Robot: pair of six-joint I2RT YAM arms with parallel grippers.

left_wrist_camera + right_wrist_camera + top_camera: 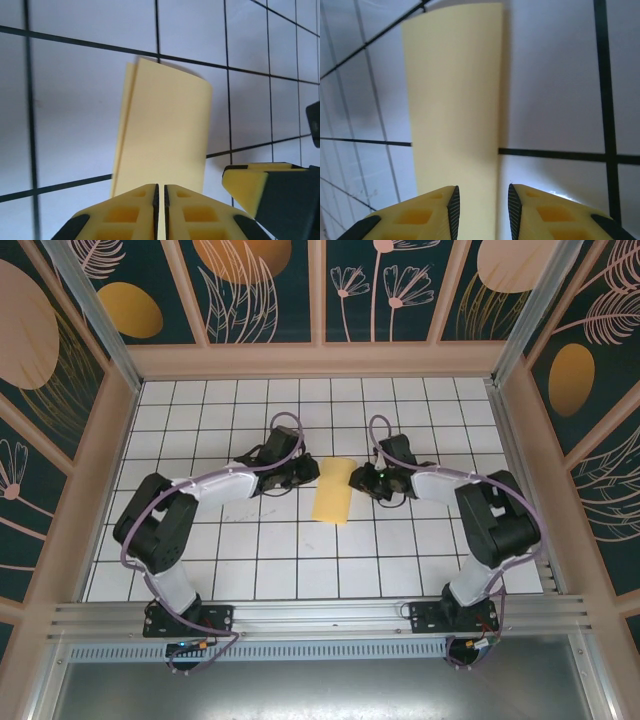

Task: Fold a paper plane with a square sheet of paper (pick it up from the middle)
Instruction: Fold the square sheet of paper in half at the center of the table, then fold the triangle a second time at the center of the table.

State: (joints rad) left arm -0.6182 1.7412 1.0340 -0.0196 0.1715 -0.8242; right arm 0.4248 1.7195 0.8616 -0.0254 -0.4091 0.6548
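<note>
Top view, progress: my thin pale-yellow square sheet of paper (332, 492) lies as a long strip, so I judge the first centre fold made; no pointed nose and no wings yet, most of the plane is left to do
Top view, place: the strip rests mid-way on the white tiled table with black grid lines (200, 540), between my black left gripper (305, 475) and my black right gripper (362, 480), each at one long side
Left wrist view, progress: two layers show along the strip's left edge, slightly offset, so the halves do not match exactly
Left wrist view, tool: my yellow fingers (125, 215) stand a thin slit apart, and the strip's near edge runs into that slit; I read it as lying below them, not pinched
Left wrist view, look: smooth and plain, far corner a little off the table
Right wrist view, progress: no diagonal crease anywhere on the strip
Right wrist view, tool: my jaws stand apart, gripping nothing, the strip's near end in the gap between them
Right wrist view, look: flat, straight-edged, a soft shadow along its right side
</note>
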